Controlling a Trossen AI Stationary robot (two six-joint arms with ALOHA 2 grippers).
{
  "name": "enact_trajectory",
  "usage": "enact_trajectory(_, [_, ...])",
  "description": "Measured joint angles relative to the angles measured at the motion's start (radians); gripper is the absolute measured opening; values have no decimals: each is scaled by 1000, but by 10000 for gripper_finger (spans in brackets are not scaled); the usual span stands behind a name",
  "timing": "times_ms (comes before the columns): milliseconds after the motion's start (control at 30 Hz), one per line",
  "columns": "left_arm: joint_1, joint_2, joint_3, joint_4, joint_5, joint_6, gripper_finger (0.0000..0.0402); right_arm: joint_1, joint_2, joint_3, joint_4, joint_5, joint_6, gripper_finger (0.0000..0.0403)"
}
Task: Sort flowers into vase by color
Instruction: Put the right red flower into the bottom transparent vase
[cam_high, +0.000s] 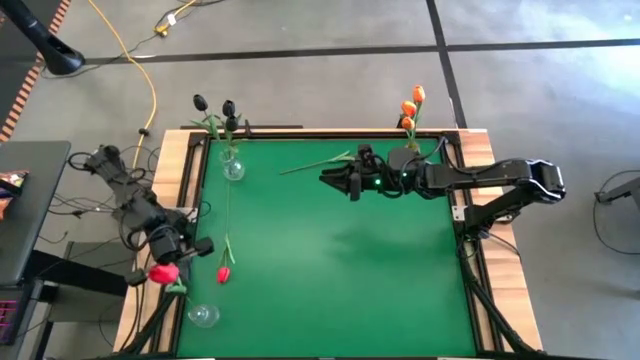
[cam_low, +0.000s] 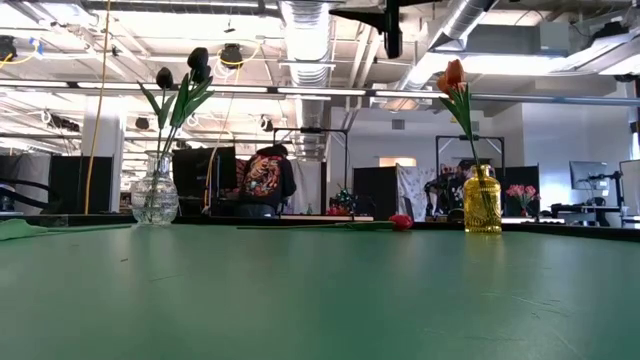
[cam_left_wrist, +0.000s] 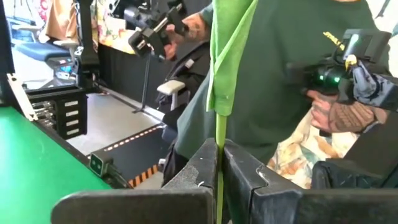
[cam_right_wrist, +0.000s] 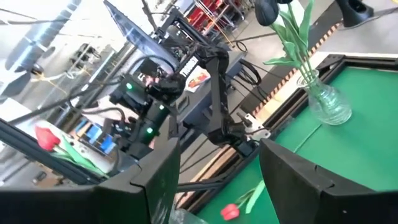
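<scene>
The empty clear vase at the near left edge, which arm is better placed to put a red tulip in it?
Left. The left gripper is already shut on a red tulip, close to the empty clear vase. The right gripper hovers open at the far side, near the yellow vase.

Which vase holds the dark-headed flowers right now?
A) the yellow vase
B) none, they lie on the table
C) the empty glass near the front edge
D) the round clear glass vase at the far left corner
D: the black flowers stand in the clear glass vase; the yellow vase holds orange flowers.
</scene>
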Motion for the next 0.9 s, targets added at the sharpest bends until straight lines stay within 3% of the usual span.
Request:
enact_trajectory(400, [-70, 56, -30, 14, -50, -34, 0, 0, -1, 0, 2, 0, 26, 244])
enact_trajectory(900, [-138, 119, -30, -27, -109, 60, 0, 21, -2, 0, 0, 0, 93, 244])
